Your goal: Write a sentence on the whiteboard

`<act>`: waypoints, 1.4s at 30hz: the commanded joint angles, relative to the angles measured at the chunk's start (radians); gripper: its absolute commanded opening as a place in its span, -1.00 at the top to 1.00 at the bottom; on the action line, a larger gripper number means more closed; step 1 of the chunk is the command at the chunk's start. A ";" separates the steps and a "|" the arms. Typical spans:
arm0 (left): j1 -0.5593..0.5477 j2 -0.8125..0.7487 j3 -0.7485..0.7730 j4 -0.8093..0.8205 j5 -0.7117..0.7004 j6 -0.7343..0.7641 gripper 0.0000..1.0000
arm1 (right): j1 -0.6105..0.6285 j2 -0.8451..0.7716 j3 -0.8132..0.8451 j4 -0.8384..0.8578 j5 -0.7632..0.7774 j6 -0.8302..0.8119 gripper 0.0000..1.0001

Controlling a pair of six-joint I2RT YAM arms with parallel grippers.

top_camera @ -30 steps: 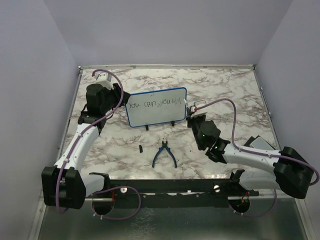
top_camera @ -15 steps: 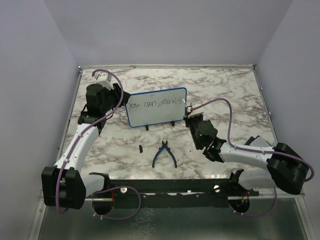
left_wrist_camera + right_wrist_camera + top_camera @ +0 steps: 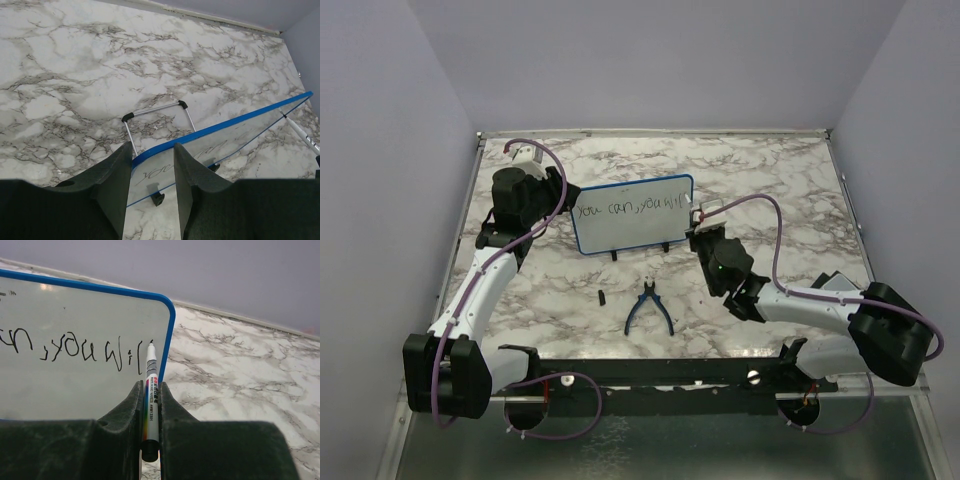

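Observation:
The whiteboard (image 3: 630, 228) with its blue frame stands tilted on small black feet at mid-table. The sentence (image 3: 625, 209) runs along its top in black; the right wrist view shows it ending "n, you wil" (image 3: 75, 347). My right gripper (image 3: 697, 233) is shut on a white marker (image 3: 151, 390). The marker's tip is at the board's surface near the right edge, just right of the last stroke. My left gripper (image 3: 563, 205) is open at the board's left end. In the left wrist view its jaws (image 3: 152, 147) stand apart, with the board's corner (image 3: 150, 175) showing between them.
Blue-handled pliers (image 3: 648, 308) and a small black cap (image 3: 602, 297) lie in front of the board. A wire stand (image 3: 155, 111) props up the board from behind. Raised walls surround the marble table (image 3: 770, 180).
My right arm's elbow and forearm have shifted a little left, with the marker staying at the board's right end. The left arm and the board have not moved.

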 commanded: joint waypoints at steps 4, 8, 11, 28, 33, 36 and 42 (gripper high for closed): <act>-0.004 -0.018 -0.012 -0.004 0.030 0.004 0.20 | -0.005 0.005 -0.002 -0.015 0.005 0.041 0.99; -0.004 -0.019 -0.012 -0.004 0.030 0.004 0.20 | -0.004 -0.008 -0.014 -0.050 0.005 0.070 0.99; -0.004 -0.019 -0.012 -0.005 0.030 0.004 0.20 | -0.003 -0.017 -0.025 -0.073 0.007 0.092 0.99; -0.004 -0.019 -0.011 -0.004 0.030 0.004 0.20 | -0.003 -0.032 -0.032 -0.100 0.033 0.096 0.99; -0.004 -0.019 -0.011 -0.005 0.030 0.004 0.20 | -0.003 -0.057 -0.025 -0.101 0.025 0.080 0.99; -0.004 -0.019 -0.011 -0.004 0.029 0.004 0.20 | -0.003 -0.089 -0.026 -0.112 -0.007 0.075 0.99; -0.004 -0.019 -0.011 -0.004 0.030 0.003 0.20 | -0.003 -0.105 -0.021 -0.132 -0.006 0.080 0.99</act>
